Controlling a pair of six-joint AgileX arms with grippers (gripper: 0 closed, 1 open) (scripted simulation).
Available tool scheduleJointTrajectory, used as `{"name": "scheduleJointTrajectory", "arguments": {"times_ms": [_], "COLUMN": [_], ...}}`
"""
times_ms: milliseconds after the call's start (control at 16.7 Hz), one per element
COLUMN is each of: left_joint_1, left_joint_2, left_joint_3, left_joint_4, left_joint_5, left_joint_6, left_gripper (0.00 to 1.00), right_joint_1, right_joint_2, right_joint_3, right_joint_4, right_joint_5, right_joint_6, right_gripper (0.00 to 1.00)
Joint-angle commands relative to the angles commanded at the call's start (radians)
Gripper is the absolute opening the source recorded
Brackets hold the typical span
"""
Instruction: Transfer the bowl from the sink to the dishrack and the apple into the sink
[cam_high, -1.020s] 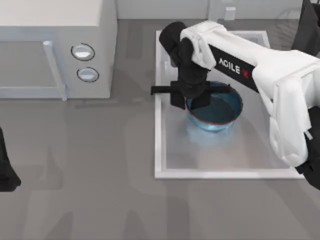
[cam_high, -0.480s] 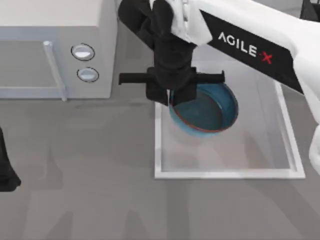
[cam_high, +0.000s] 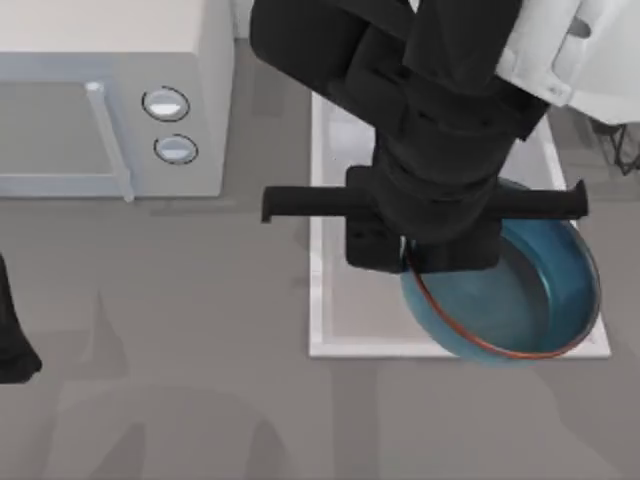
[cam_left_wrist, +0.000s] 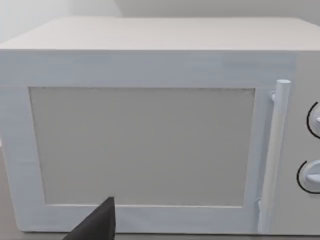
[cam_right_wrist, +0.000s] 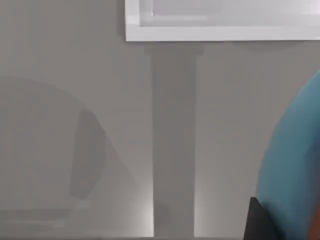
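Note:
The blue bowl (cam_high: 525, 295) with its reddish-brown rim hangs high above the near right part of the white sink (cam_high: 322, 300). My right gripper (cam_high: 418, 262) is shut on the bowl's left rim, and the arm covers much of the basin. In the right wrist view the bowl's blue wall (cam_right_wrist: 295, 165) fills one side beside a dark fingertip (cam_right_wrist: 259, 220), with the sink's rim (cam_right_wrist: 220, 33) farther off. The apple is out of view. My left arm (cam_high: 12, 345) stays parked at the table's left edge.
A white microwave (cam_high: 110, 110) with two round knobs stands at the back left, and its door (cam_left_wrist: 145, 145) faces the left wrist camera. Thin black wirework (cam_high: 625, 150) shows at the right edge. Bare grey table (cam_high: 180, 400) runs along the front.
My right arm has risen toward the camera with the bowl in its grip, carrying it out of the basin's middle toward the sink's near right. The left arm has stayed put.

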Motion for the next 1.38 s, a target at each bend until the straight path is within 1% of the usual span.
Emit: {"name": "scheduleJointTrajectory", "arguments": {"times_ms": [180,480,600,720,840,1020,1380], "left_joint_1": [0.0,0.0,0.0,0.0,0.0,0.0,0.0], "left_joint_2": [0.0,0.0,0.0,0.0,0.0,0.0,0.0], "left_joint_3": [0.0,0.0,0.0,0.0,0.0,0.0,0.0], "left_joint_4": [0.0,0.0,0.0,0.0,0.0,0.0,0.0], "left_joint_5": [0.0,0.0,0.0,0.0,0.0,0.0,0.0], "left_joint_6": [0.0,0.0,0.0,0.0,0.0,0.0,0.0], "left_gripper": [1.0,1.0,1.0,1.0,1.0,1.0,1.0], "right_joint_1": [0.037,0.033,0.007,-0.057,-0.161,-0.374,-0.895], "right_joint_2": [-0.067,-0.067,-0.089,-0.132,-0.188,-0.276,-0.422], "right_joint_3": [-0.044,-0.043,-0.057,-0.09,-0.14,-0.235,-0.449], "right_joint_4": [-0.039,-0.038,-0.006,0.067,0.182,0.426,1.03], "right_joint_5": [0.005,0.004,-0.018,-0.062,-0.122,-0.23,-0.433], "right_joint_6": [0.036,0.036,0.013,-0.039,-0.115,-0.265,-0.619], "right_gripper": [0.0,0.0,0.0,0.0,0.0,0.0,0.0]}}
